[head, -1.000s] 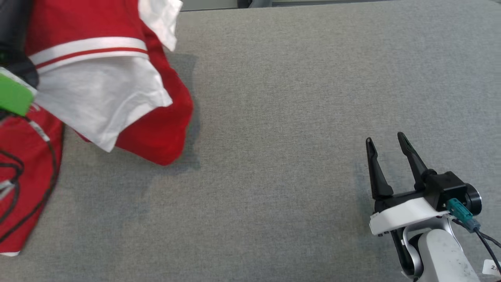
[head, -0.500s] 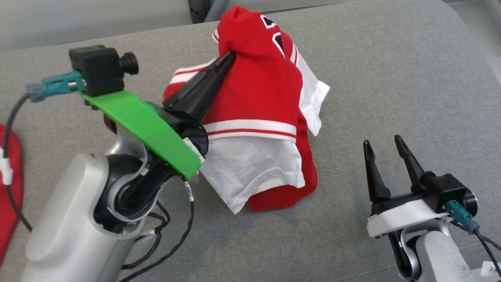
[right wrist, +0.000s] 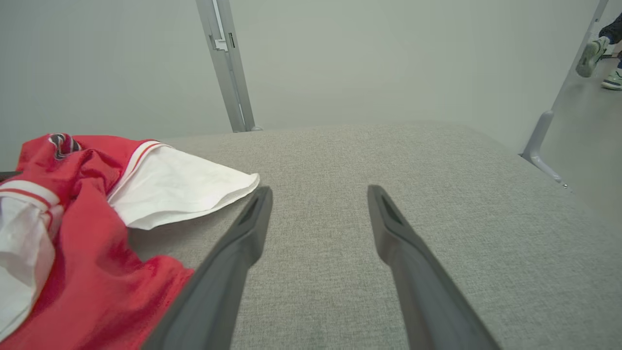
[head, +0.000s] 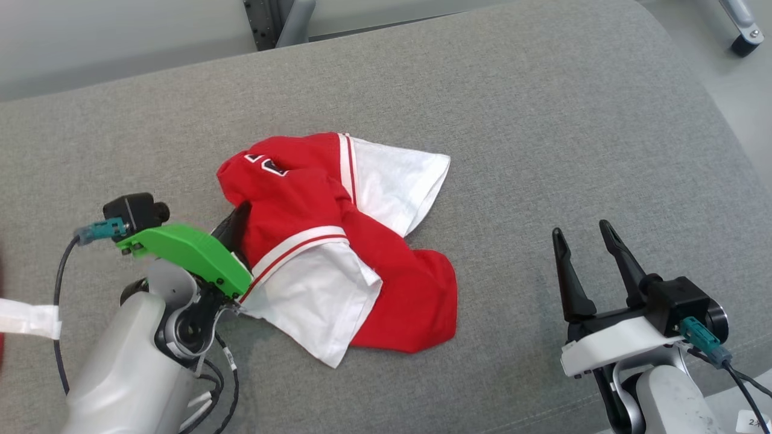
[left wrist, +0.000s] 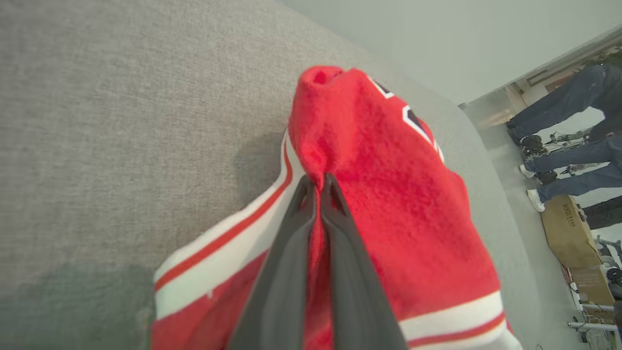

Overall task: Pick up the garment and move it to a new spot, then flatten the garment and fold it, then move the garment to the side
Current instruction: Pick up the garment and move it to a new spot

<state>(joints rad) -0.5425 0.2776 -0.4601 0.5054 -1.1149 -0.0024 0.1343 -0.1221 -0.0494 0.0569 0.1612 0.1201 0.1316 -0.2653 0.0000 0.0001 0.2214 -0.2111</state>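
The garment (head: 301,205) is a red jersey with white sleeves and white-red stripes, lying crumpled on the grey padded surface (head: 543,120). My left gripper (left wrist: 318,181) is shut on a fold of its red cloth near the collar. In the head view its dark fingers (head: 232,224) lie against the garment's left edge and their tips are in view. My right gripper (head: 582,232) stands open to the right of the garment, apart from it, with nothing between its fingers. In the right wrist view the right gripper (right wrist: 318,192) points over bare surface, with the garment (right wrist: 82,228) at left.
The padded surface's rounded far-right corner (head: 669,36) drops to the floor. A metal post (head: 274,21) stands behind the back edge. A person's legs (left wrist: 568,102) and a cardboard box (left wrist: 568,233) show far off in the left wrist view. Bare surface lies between the garment and my right gripper.
The head camera has shifted. My left gripper, holding the garment raised half a second ago, has come down, and the garment now rests in a heap on the surface. The right gripper stays open.
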